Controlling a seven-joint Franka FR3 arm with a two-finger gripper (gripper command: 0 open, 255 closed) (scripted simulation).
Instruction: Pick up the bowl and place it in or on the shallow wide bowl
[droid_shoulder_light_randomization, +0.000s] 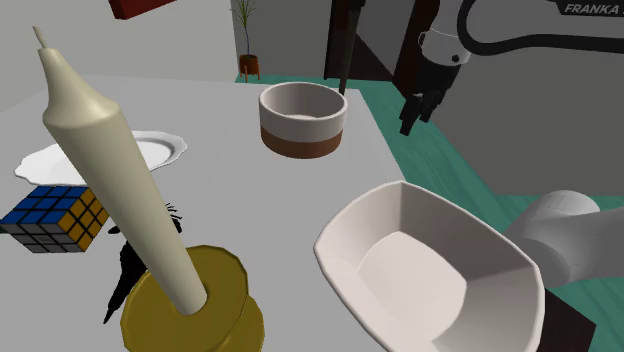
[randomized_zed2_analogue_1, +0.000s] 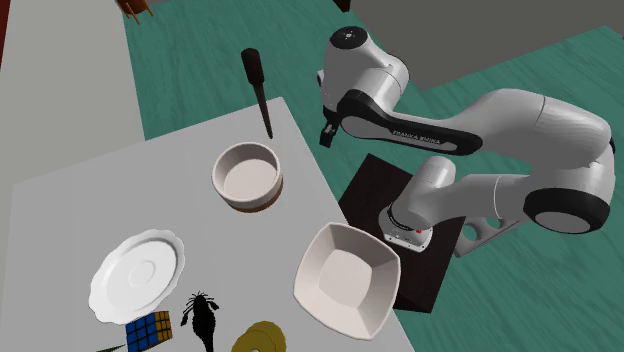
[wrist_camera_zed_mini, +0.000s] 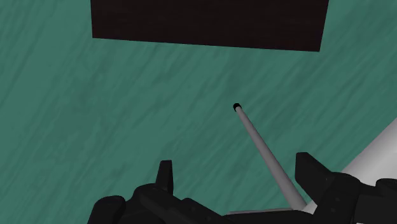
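Observation:
A round white bowl (droid_shoulder_light_randomization: 303, 118) (randomized_zed2_analogue_1: 248, 177) with a brown base stands upright near the grey table's far edge. The shallow wide bowl (droid_shoulder_light_randomization: 430, 265) (randomized_zed2_analogue_1: 345, 278), white and squarish, sits at the near corner beside the stand. My black gripper (droid_shoulder_light_randomization: 409, 124) (randomized_zed2_analogue_1: 326, 137) hangs off the table's side, over the green floor, to the right of the round bowl in the shoulder view. In the wrist view the gripper (wrist_camera_zed_mini: 240, 181) is open; its fingers (wrist_camera_zed_mini: 165, 175) stand apart with nothing between them.
A tall candle in a yellow holder (droid_shoulder_light_randomization: 110, 170), a colour cube (droid_shoulder_light_randomization: 55, 217), a white scalloped plate (randomized_zed2_analogue_1: 137, 272) and a black scorpion figure (randomized_zed2_analogue_1: 204, 318) fill the table's other end. A dark-handled tool (randomized_zed2_analogue_1: 257, 85) juts past the far edge. A thin grey rod (wrist_camera_zed_mini: 264, 153) crosses below the gripper.

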